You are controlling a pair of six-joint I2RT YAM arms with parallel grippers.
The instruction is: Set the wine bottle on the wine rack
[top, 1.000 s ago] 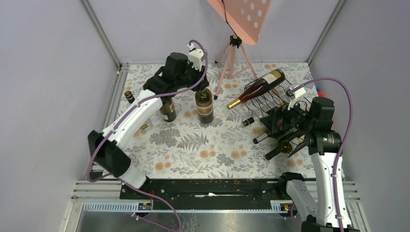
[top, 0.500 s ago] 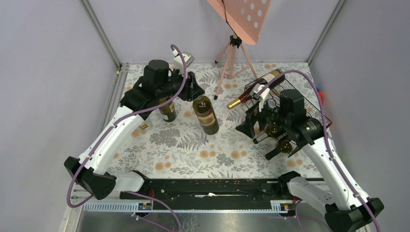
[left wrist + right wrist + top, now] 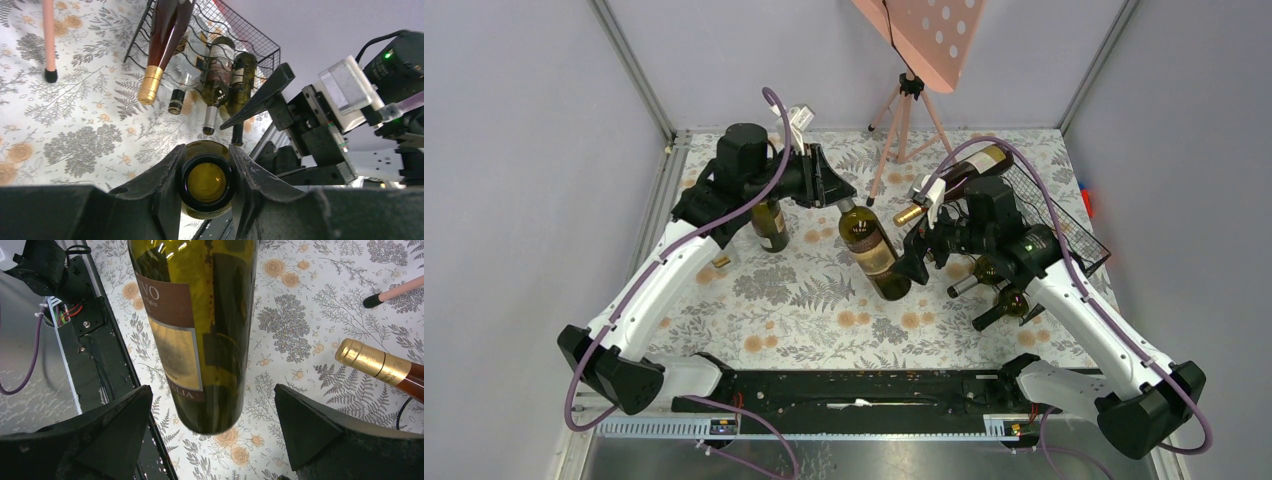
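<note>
Two robot arms meet over a bench [image 3: 824,300] covered in a floral cloth. The left hand [image 3: 844,197] is clamped tight on the neck of a green wine bottle [image 3: 872,250]. Its wrist view shows both fingers [image 3: 170,170] pressed against the glass just below the open mouth. The bottle leans steeply, neck toward the left arm and base toward the right. Whether the base touches the bench is unclear.

The right hand [image 3: 911,262] is spread wide around the bottle's lower end. In its wrist view the labelled body hangs between the two fingers [image 3: 115,420] with a gap on each side.

The black wire rack [image 3: 1064,225] sits at the right of the bench, just beyond the right hand and apart from the bottle. It already cradles several bottles, a gold-capped bottle [image 3: 959,178] uppermost. A pink tripod [image 3: 902,110] stands behind.
</note>
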